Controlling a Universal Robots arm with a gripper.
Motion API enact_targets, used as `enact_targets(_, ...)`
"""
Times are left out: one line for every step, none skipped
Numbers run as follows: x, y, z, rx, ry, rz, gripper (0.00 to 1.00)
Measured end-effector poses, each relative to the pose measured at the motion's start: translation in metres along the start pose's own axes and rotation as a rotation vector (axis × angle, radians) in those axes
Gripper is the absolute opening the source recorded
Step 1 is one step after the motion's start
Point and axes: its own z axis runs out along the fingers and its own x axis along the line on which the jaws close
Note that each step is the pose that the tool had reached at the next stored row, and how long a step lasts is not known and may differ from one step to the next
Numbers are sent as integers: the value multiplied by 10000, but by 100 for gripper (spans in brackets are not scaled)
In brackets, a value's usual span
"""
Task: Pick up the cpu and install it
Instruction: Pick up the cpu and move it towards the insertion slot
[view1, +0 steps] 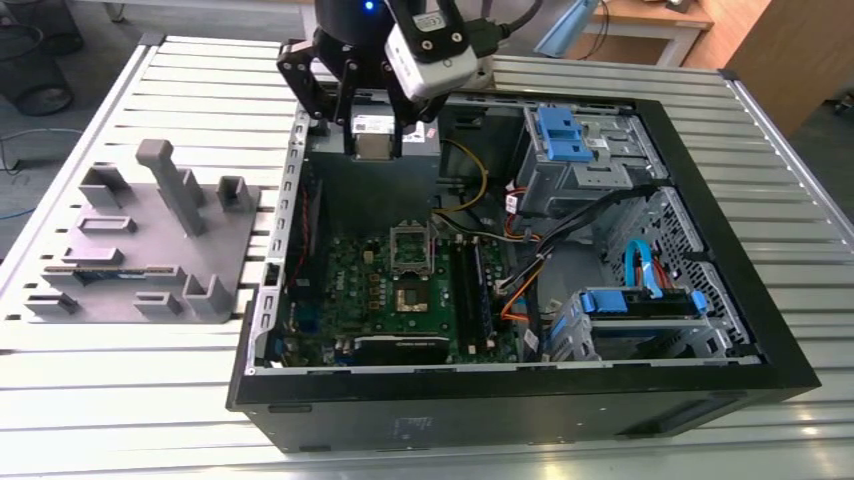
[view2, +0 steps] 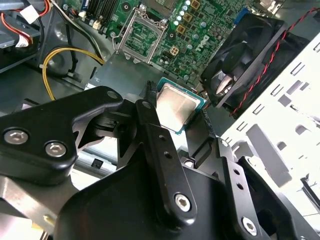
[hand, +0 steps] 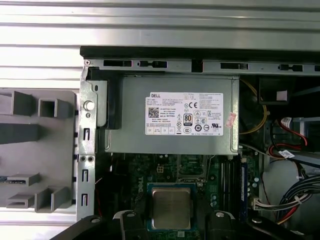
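Observation:
The cpu (view2: 176, 108), a small square chip with a pale silvery top and a green rim, is pinched between my black fingers (view2: 151, 117). My gripper (view2: 178, 106) is shut on it by two opposite edges. In the first wrist view the cpu (hand: 171, 206) hangs above the green motherboard (hand: 165, 170), near the grey power supply (hand: 175, 115). In the exterior view my gripper (view1: 375, 140) hovers over the far end of the open computer case (view1: 747, 330). The dark square socket (view2: 141, 40) lies open and bare on the motherboard (view1: 400, 300), some way from the chip.
A grey fixture block (view1: 134, 240) sits on the slatted table at the exterior view's left. Inside the case are a black fan (view2: 245, 57), yellow and orange cables (view1: 467, 190), black memory slots (view1: 467, 285) and blue drive brackets (view1: 567, 135).

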Motion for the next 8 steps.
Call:
enact_targets(-11,0,0,0,0,1,47)
enact_targets(-25,0,1,0,0,1,47)
enact_targets(-43,0,2,0,0,2,47)
enact_targets(-63,0,3,0,0,1,47)
enact_targets(-81,0,4,0,0,1,47)
enact_targets(-95,0,5,-1,-1,1,47)
enact_targets(-106,-2,8,-1,-1,2,47)
enact_targets(-116,-8,10,-1,0,1,47)
